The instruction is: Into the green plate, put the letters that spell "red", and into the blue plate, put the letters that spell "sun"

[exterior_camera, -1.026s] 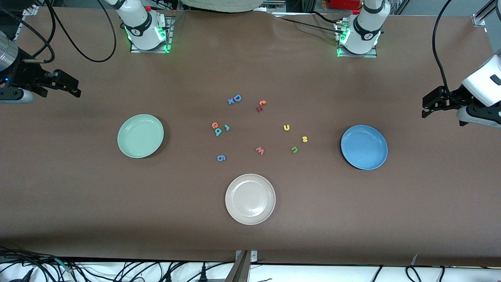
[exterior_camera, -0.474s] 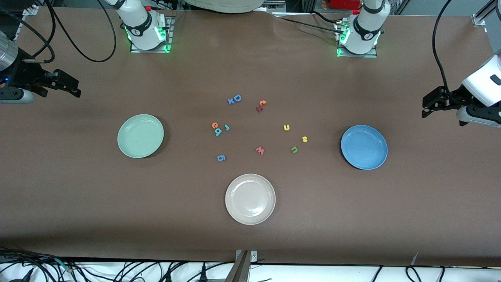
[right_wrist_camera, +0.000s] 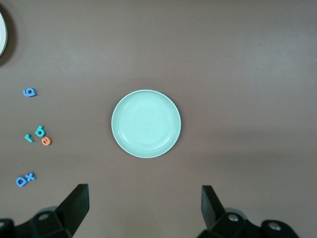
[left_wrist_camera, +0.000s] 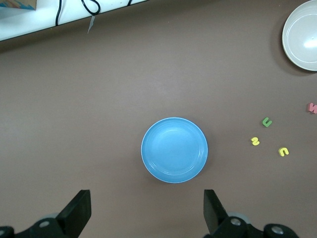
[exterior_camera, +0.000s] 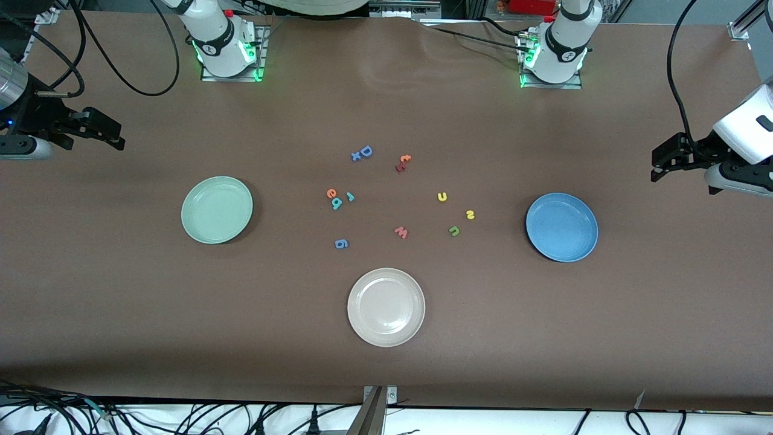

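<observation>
- Over the worktop's right-arm end: right hand waiting, fingers spread, grasping nothing; green plate below it, empty; orange "e", teal "r", teal "d" clustered past the plate.
- Over the left-arm end: left hand spread, empty; blue plate beneath, empty; yellow "s", yellow "u/n", green "u/n" past it.

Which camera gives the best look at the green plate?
The right wrist view: the green plate sits whole and large mid-picture, empty. The front view shows it whole but smaller, toward the right arm's end of the table. The left wrist view misses it.
</observation>
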Action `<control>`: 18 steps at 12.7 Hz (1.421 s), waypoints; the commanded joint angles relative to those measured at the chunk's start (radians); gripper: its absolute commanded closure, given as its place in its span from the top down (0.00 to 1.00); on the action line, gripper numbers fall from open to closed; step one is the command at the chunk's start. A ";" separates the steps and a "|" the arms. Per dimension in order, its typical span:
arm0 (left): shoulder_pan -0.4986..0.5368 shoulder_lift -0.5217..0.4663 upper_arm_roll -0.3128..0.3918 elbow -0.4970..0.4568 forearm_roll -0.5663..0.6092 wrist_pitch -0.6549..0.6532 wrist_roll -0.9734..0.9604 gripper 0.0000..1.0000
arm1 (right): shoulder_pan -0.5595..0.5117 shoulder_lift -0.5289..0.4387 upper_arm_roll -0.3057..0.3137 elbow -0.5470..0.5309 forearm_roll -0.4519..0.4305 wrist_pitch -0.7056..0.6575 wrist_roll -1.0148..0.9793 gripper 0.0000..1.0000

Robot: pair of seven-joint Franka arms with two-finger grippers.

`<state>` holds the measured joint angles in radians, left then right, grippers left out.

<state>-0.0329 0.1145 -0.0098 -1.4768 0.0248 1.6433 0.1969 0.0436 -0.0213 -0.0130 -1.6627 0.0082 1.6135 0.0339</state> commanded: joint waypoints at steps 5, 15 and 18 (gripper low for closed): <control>-0.004 -0.013 0.008 -0.007 -0.025 -0.011 -0.002 1.00 | -0.001 -0.006 -0.001 0.009 0.015 -0.015 -0.005 1.00; -0.004 -0.015 0.008 -0.007 -0.025 -0.011 -0.002 1.00 | -0.001 -0.008 -0.002 0.009 0.012 -0.017 -0.014 1.00; -0.004 -0.013 0.008 -0.007 -0.025 -0.011 -0.002 1.00 | -0.001 -0.008 -0.002 0.009 0.012 -0.020 -0.014 1.00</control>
<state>-0.0329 0.1145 -0.0098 -1.4768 0.0247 1.6433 0.1969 0.0436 -0.0213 -0.0130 -1.6626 0.0082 1.6131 0.0331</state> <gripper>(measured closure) 0.000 0.000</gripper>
